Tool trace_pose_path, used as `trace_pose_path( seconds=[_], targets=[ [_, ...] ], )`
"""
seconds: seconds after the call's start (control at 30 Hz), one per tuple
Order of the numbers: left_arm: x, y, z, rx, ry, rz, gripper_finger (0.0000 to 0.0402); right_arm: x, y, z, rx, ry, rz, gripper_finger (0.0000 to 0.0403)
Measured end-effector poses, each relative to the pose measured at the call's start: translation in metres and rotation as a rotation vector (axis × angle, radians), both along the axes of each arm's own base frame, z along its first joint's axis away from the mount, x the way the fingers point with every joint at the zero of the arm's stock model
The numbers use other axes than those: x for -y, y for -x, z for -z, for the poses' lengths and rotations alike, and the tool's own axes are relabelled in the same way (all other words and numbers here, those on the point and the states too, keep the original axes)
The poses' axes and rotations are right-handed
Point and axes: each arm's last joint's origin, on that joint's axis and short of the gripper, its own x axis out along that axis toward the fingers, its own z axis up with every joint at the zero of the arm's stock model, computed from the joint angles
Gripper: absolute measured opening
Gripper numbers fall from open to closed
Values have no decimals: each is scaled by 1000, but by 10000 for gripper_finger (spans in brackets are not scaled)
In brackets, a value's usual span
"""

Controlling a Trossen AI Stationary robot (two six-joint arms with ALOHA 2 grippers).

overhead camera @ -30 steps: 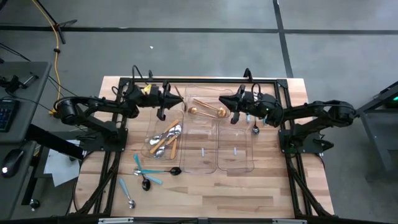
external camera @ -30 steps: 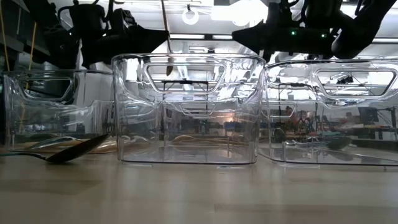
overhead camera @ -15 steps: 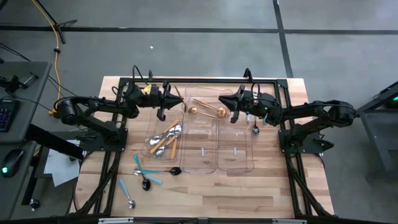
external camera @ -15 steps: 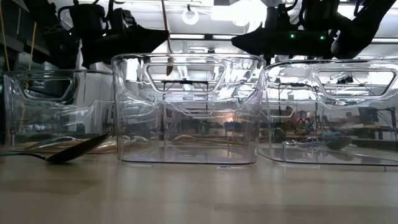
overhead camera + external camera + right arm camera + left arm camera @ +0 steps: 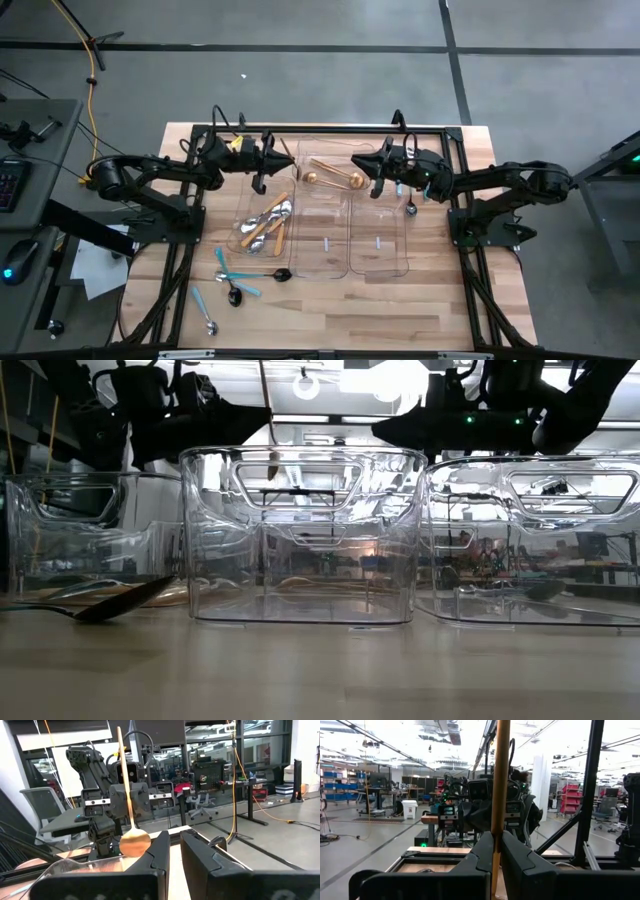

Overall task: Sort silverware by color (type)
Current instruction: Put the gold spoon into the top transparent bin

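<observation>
The left gripper has its fingers pinched tight on the slim handle of a gold spoon, which stands upright between them. In the right wrist view the same spoon hangs bowl-down from that gripper. From above, this gripper sits over the far end of the row of three clear plastic trays, near the gap between the left and middle ones.

The right gripper has its fingers nearly together with a narrow gap and nothing visible in it. It hovers above a fourth tray, behind the middle and right ones.

Other gold cutlery lies in this back tray, and orange-handled silver pieces fill the left tray. Teal- and light-blue-handled pieces lie loose on the wooden table, and one spoon lies beside the right tray.

The step in hand looks like delivering the gold spoon. Next, the left gripper should move squarely over the back tray, lower, and let go.
</observation>
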Motion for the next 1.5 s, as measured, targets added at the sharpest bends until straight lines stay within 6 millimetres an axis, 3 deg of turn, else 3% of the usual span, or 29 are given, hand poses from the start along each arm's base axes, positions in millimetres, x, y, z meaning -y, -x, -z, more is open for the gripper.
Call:
trace_pose_path(
  seconds=[1.5],
  targets=[
    [9,-6,-2,29,-51,-75,5,2,0,2,-12,-49,57,32]
  ],
)
